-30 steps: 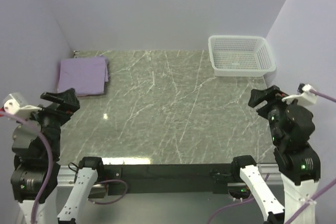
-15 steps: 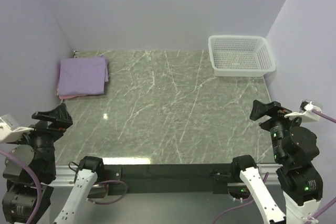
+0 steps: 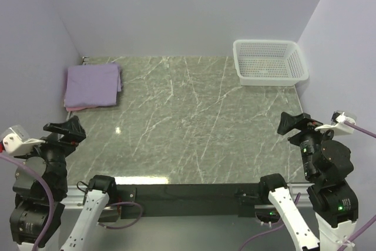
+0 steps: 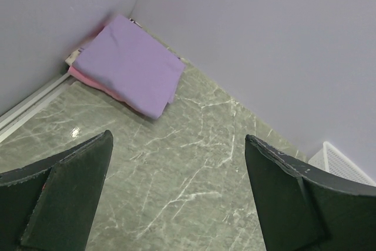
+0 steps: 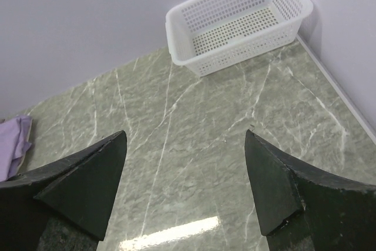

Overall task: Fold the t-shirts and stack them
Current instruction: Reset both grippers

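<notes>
The lavender t-shirt (image 3: 92,84) lies folded in the far left corner of the table, on top of the folded pink t-shirt (image 3: 76,109), of which only an edge shows. Both show in the left wrist view, lavender (image 4: 129,63) over pink (image 4: 97,83). A bit of the lavender shirt (image 5: 13,145) shows at the left edge of the right wrist view. My left gripper (image 3: 60,130) is open and empty, drawn back at the near left, well short of the stack. My right gripper (image 3: 295,120) is open and empty at the near right.
A white plastic mesh basket (image 3: 269,62) stands in the far right corner, empty; it also shows in the right wrist view (image 5: 235,22). Walls close off the left, back and right. The marble tabletop (image 3: 194,121) lies between the arms.
Both arms have pulled back toward the near edge from a second ago. Over the last half second the left gripper sank slightly. The shirts and basket have not moved.
</notes>
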`<action>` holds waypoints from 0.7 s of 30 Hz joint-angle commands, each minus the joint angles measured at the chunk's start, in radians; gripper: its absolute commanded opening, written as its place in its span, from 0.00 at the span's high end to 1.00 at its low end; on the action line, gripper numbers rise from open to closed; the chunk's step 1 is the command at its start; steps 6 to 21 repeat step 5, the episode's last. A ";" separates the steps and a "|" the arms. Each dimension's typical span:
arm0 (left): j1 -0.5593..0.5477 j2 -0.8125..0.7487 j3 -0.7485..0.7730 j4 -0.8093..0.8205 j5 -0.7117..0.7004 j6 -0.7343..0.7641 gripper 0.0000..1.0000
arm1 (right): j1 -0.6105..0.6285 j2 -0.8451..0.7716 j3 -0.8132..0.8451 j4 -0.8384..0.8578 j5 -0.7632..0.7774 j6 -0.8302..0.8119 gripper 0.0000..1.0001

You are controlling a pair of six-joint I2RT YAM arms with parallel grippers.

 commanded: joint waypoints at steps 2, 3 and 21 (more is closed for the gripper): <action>-0.003 0.015 -0.023 0.041 0.019 -0.001 0.01 | 0.008 -0.010 -0.009 0.045 0.008 -0.015 0.13; -0.003 0.015 -0.026 0.038 0.022 -0.003 0.01 | 0.010 -0.011 -0.010 0.048 0.008 -0.017 0.13; -0.003 0.016 -0.037 0.038 0.022 -0.006 0.01 | 0.010 -0.013 -0.015 0.048 0.008 -0.017 0.12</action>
